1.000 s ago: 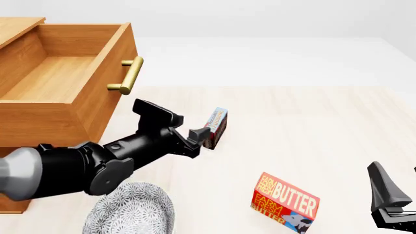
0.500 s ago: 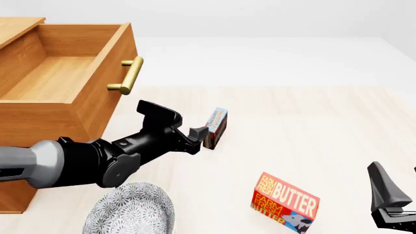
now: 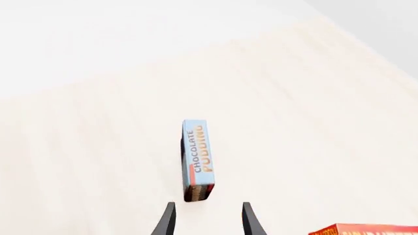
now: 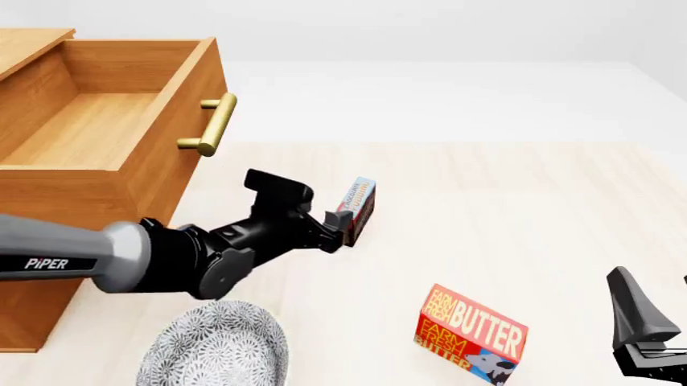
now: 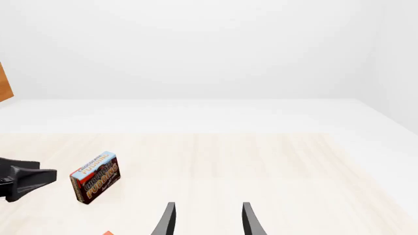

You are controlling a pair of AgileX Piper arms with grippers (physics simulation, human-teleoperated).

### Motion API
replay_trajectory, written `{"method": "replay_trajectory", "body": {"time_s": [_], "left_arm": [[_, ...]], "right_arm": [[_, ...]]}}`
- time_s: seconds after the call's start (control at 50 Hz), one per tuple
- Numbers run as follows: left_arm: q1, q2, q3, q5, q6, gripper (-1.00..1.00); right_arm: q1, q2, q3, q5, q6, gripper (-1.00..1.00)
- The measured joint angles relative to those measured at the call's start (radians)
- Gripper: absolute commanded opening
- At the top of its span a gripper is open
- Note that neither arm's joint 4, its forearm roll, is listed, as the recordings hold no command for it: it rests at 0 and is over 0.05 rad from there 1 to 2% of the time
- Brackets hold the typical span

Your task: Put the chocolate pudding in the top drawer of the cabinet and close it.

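The chocolate pudding [image 4: 358, 208] is a thin box, light blue above and dark brown below, standing on its edge on the pale table, right of the cabinet [image 4: 27, 326]. The top drawer [image 4: 64, 193] is pulled out and holds nothing; its brass handle [image 4: 211, 125] faces right. My left gripper [image 4: 336, 227] is open, its fingertips just short of the pudding's near end. In the left wrist view the pudding [image 3: 197, 159] stands straight ahead of the left gripper [image 3: 205, 220], outside the fingers. My right gripper [image 4: 644, 342] is open and holds nothing at the near right; its view shows the pudding [image 5: 97, 177].
A red-and-yellow butter box [image 4: 472, 334] lies near the front, right of centre. A patterned grey plate [image 4: 220, 347] sits near the front under the left arm. The left arm's fingers [image 5: 26, 178] show in the right wrist view beside the pudding.
My left arm has reached further right, bringing its open fingers up to the pudding's near end. The pudding, the butter box and the right arm have not moved.
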State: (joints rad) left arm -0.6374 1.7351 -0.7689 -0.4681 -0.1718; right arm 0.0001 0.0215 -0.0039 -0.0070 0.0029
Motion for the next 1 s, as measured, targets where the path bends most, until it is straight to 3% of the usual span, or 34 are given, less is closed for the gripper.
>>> {"method": "replay_trajectory", "body": {"time_s": [1.0], "left_arm": [[0.029, 0.166, -0.126, 0.008, -0.032, 1.0]], "right_arm": [[0.0, 0.0, 0.0, 0.0, 0.0, 1.0]]}}
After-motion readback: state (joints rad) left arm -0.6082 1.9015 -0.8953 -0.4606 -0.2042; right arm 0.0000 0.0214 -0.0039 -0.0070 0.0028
